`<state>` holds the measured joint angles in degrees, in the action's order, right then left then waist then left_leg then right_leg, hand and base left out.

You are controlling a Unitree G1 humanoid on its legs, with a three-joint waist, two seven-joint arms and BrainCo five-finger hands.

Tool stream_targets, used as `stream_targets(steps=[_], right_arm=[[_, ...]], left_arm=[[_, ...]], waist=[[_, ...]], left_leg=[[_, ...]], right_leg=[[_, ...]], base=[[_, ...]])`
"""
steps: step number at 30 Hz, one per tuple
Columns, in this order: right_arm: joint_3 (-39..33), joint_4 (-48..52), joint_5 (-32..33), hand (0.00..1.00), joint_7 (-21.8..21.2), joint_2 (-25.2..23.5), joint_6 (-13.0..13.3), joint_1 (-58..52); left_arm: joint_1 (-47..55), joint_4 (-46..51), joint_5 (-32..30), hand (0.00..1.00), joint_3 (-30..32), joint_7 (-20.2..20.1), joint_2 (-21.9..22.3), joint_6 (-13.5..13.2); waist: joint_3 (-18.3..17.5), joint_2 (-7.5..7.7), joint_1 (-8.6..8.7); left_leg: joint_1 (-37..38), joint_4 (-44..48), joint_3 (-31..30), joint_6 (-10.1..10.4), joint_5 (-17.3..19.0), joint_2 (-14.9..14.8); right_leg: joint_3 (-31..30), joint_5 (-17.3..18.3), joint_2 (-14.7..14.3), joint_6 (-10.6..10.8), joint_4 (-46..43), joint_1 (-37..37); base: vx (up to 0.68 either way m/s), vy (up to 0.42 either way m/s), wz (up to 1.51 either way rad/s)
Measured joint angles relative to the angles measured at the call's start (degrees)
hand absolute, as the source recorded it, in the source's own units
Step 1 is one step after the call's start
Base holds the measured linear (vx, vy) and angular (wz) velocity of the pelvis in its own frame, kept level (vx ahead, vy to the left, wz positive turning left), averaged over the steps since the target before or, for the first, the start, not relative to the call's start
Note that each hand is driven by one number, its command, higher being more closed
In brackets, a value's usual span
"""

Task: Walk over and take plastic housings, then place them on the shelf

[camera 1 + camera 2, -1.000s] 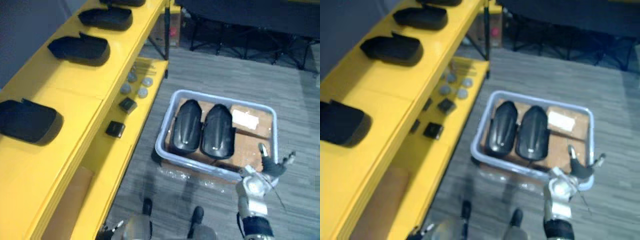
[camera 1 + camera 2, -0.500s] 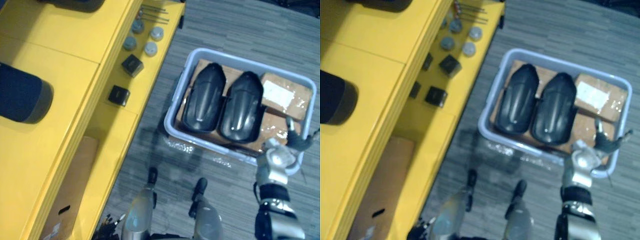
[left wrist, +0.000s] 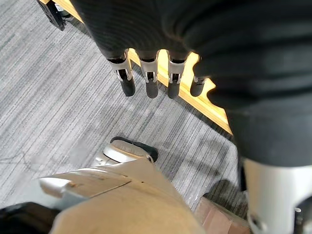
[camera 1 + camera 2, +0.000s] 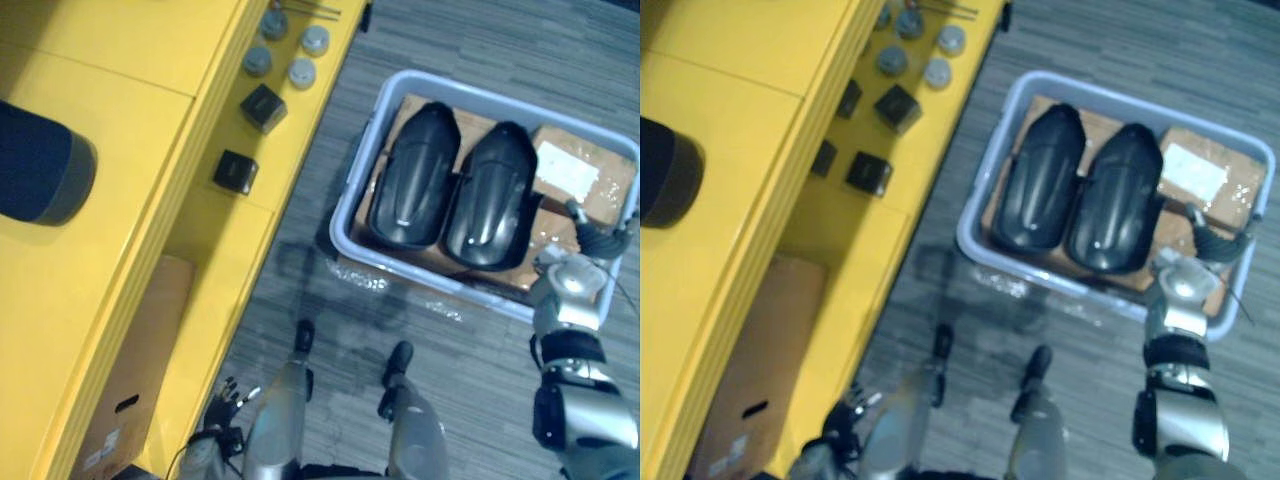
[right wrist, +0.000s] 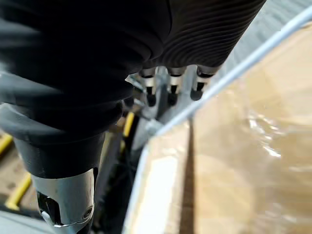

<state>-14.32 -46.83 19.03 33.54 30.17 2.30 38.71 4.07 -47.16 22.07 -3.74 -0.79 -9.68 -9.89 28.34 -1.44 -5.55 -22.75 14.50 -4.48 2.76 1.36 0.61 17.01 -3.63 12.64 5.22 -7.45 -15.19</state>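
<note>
Black plastic housings (image 4: 415,190) in bin (image 4: 348,200), centre right; right hand (image 4: 592,238), fingers loose and empty, risks snagging the rim.

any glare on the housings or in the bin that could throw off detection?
Left eye view: specular highlights on the left housing and, brighter, low on the right housing. Right wrist view: white glare patches on the film-wrapped cardboard box. Left wrist view: carpet evenly lit, no hotspots.
</note>
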Motion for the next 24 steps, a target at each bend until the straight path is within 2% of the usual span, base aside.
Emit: stream_targets(steps=[8, 12, 17, 19, 21, 22, 24], right_arm=[[3.56, -4.13, -0.05, 0.0, -3.17, 3.69, -4.98, 4.71], [3.97, -4.75, -0.27, 0.0, -4.24, 4.75, -5.98, 5.43], [6.51, -7.95, -3.15, 0.0, -6.46, 6.42, -10.65, 6.92], [7.36, -8.37, -6.34, 0.0, -8.48, 7.35, -13.47, 7.18], [8.14, -8.57, -8.66, 0.0, -9.79, 8.16, -14.74, 7.46], [8.9, -8.78, -9.75, 1.0, -10.55, 8.49, -15.25, 7.72], [10.02, -9.01, -11.95, 1.0, -12.23, 8.94, -16.42, 7.81]], left_arm=[[-0.33, -0.26, 0.13, 0.0, -1.51, 0.46, -0.6, -0.03], [-0.71, -0.76, 0.16, 0.0, -1.59, 0.24, -0.6, -0.04], [-0.91, -0.75, 0.51, 0.0, -2.09, 0.21, -0.59, -0.05], [-1.05, -0.74, 0.59, 0.0, -2.13, 0.21, -0.58, -0.03], [-1.37, -0.75, 0.6, 0.0, -2.18, 0.25, -0.58, -0.03], [-1.37, -0.74, 0.62, 0.0, -2.22, 0.25, -0.59, -0.02], [-1.39, -0.74, 0.62, 0.0, -2.31, 0.25, -0.64, -0.02]], waist=[[0.18, -0.17, -0.23], [0.35, -0.42, -0.38], [0.59, -0.89, -0.6], [0.71, -1.15, -0.74], [0.82, -1.36, -0.91], [0.83, -1.36, -0.97], [0.83, -1.37, -1.23]], left_leg=[[-2.48, 1.17, -0.55, 0.0, 0.02, 0.01], [-3.54, 1.73, -0.92, -0.01, 0.01, 0.08], [-4.13, 1.96, -1.24, -0.01, 0.01, 0.17], [-5.02, 2.11, -1.41, -0.02, -0.02, 0.17], [-5.09, 2.22, -1.47, -0.02, -0.02, 0.17], [-5.09, 2.23, -1.48, -0.02, -0.02, 0.2], [-5.09, 2.21, -1.55, -0.02, -0.02, 0.19]], right_leg=[[0.18, -0.02, -0.04, -0.01, -0.89, -2.07], [0.27, 0.0, -0.03, -0.04, -1.2, -2.78], [0.48, 0.02, -0.03, -0.06, -1.3, -3.1], [0.57, 0.02, -0.03, -0.05, -1.54, -3.93], [0.62, 0.02, 0.0, -0.05, -1.62, -3.93], [0.63, 0.02, -0.02, -0.05, -1.64, -3.93], [0.66, 0.03, -0.05, -0.07, -1.68, -3.93]], base=[[0.0, 0.001, 0.02], [-0.01, 0.007, 0.04], [0.0, 0.0, 0.01], [0.0, 0.001, 0.04], [0.0, 0.001, 0.02], [0.0, 0.0, 0.0], [0.0, 0.0, 0.0]])
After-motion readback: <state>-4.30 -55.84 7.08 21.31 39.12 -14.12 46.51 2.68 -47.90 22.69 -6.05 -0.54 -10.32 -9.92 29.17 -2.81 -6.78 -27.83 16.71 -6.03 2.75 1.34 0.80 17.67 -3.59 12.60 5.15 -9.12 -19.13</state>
